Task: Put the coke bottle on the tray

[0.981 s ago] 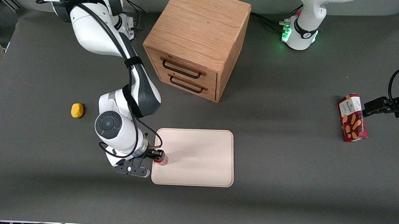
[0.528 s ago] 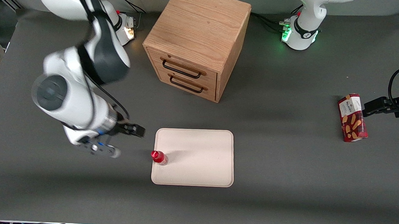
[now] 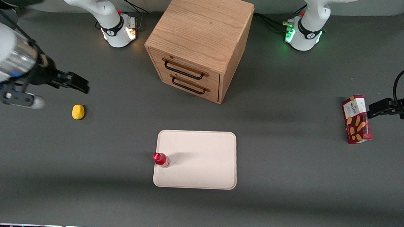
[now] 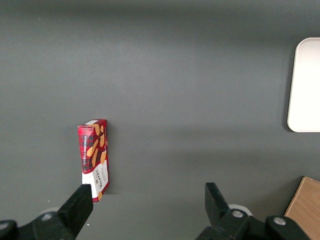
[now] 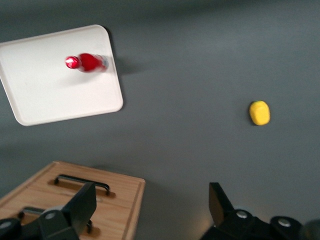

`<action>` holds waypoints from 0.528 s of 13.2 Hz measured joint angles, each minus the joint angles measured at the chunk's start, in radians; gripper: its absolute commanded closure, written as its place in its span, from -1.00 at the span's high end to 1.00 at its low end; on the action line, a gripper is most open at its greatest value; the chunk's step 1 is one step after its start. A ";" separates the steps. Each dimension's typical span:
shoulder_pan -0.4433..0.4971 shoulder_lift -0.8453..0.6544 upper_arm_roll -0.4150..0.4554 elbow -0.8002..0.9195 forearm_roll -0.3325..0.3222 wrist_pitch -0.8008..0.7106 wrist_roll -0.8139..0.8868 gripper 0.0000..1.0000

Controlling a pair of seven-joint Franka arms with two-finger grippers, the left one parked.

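The pincer point(image 3: 82, 84) is held high over the working arm's end of the surface point(image 3: 288, 172), its two black fingers spread apart with nothing between them. One small yellow lump point(image 3: 78, 112), rounded and matte, is seen on the surface just nearer the front camera than the pincer. One coke bottle point(image 3: 161, 159), slim, glossy red with a red cap, is stood upright on the tray point(image 3: 203, 161), at the rim toward the working arm's end. One tray is counted: flat, pale cream-pink, rectangular with rounded corners and a low rim. One wooden cabinet point(image 3: 200, 41) with visible grain and two drawers, each with a dark wire handle, is set farther from the camera than the tray. One dark red snack box point(image 3: 357, 119) is laid toward the parked arm's end.
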State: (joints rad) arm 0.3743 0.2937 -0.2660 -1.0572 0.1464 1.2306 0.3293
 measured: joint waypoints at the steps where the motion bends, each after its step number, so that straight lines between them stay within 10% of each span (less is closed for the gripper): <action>1: -0.038 -0.025 0.000 -0.032 -0.001 -0.001 -0.048 1.00; 7: -0.276 -0.211 0.126 -0.306 -0.029 0.121 -0.251 1.00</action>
State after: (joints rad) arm 0.0982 0.0825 -0.1397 -1.3632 0.1171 1.3516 0.0783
